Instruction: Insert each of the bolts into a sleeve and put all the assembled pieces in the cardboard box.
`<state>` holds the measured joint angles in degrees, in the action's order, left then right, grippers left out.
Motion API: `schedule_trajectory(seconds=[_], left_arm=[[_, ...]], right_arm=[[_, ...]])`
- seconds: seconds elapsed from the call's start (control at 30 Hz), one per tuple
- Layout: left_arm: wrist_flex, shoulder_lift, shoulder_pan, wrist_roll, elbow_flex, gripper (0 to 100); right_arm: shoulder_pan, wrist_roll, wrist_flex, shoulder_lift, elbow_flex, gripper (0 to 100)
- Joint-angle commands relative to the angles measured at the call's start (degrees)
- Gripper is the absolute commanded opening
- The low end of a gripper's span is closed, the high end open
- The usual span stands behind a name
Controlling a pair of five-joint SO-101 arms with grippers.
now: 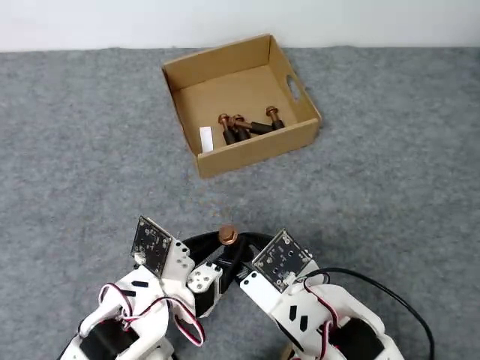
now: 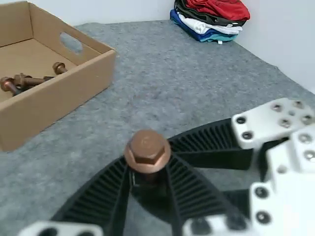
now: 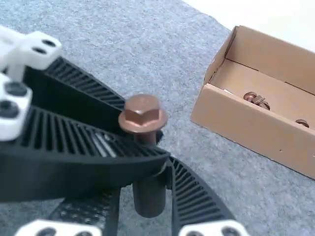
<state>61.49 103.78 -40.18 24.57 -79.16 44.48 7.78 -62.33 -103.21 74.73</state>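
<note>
Copper bolt (image 1: 227,237), dark sleeve (image 3: 150,196), tan box (image 1: 255,150)

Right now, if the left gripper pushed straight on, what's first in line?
The left gripper is opening around the bolt; fingers of the right gripper cross just past it, so probably those. Beyond looks like bare grey mat, the cardboard box off to one side; depth is unclear.

- Standing over the table, I can't make out any lettering, number or sign.
- The white sticker (image 1: 206,138) inside the cardboard box (image 1: 225,64), upper middle of the high view, is too small to read.
</note>
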Motion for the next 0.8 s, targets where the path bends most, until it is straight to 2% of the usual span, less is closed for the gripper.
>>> schedule_trajectory(seconds=[0.0, 0.4, 0.5, 0.57, 0.67, 0.77], left_arm=[[1.8, -0.1, -0.3, -1.8, 0.3, 22], [9.9, -0.1, 1.7, -3.7, 9.5, 23], [9.4, -0.1, 5.7, -3.8, 11.6, 23], [8.2, 0.2, 9.3, -3.8, 11.6, 17], [6.8, 0.2, 14.9, -3.8, 11.2, 1], [6.3, 0.3, 20.6, -4.0, 8.2, 2]], right_arm=[[-0.2, 0.5, 1.3, -0.4, -4.8, 0.8], [-0.3, 0.5, 1.3, -0.3, -4.7, 0.8], [-3.1, 0.4, 1.5, -0.2, -4.7, 0.8], [-6.5, 0.2, 1.6, -0.3, -4.8, 0.8], [-11.2, -0.1, 1.6, -0.4, -5.1, 0.8], [-16.0, -5.4, 1.4, 0.0, -6.3, 0.8]])
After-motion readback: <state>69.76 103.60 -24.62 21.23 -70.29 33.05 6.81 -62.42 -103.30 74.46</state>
